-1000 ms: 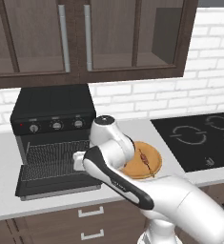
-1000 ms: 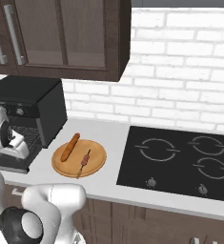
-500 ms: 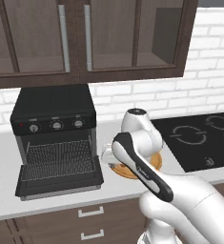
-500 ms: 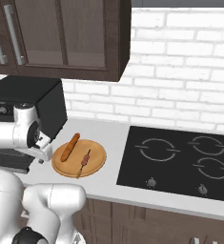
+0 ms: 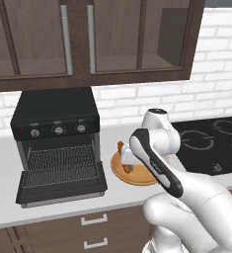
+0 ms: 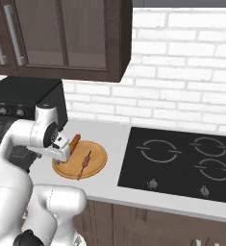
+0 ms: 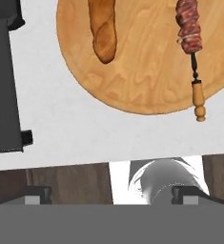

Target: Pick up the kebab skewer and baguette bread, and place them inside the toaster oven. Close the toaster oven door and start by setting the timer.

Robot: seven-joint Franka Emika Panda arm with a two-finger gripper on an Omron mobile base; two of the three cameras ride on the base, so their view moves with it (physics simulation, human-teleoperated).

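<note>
- The gripper (image 7: 111,195) hangs over the front edge of the counter with its jaws spread as wide as they go, holding nothing and touching nothing; its two dark fingertips (image 7: 37,194) stand well apart at the bottom of the hand view.
- A second ago the hand was in front of the toaster oven (image 5: 56,123); since then the arm has swung right and the hand now sits above the near-left rim of the wooden plate (image 6: 96,166).
- The baguette bread (image 7: 103,29) lies on the plate, untouched, on the side nearer the oven, exactly where it lay before.
- The kebab skewer (image 7: 189,33) lies beside the bread, apart from it, its turned wooden handle poking just past the plate's rim over the grey counter (image 7: 61,128). It has not moved either.
- The toaster oven door (image 5: 60,188) is dropped fully open, flat in front of the wire rack (image 5: 62,164), as in the earlier pictures.
- Three knobs (image 5: 58,130) sit in a row above the opening.
- The black cooktop (image 6: 182,161) lies to the right of the plate.
</note>
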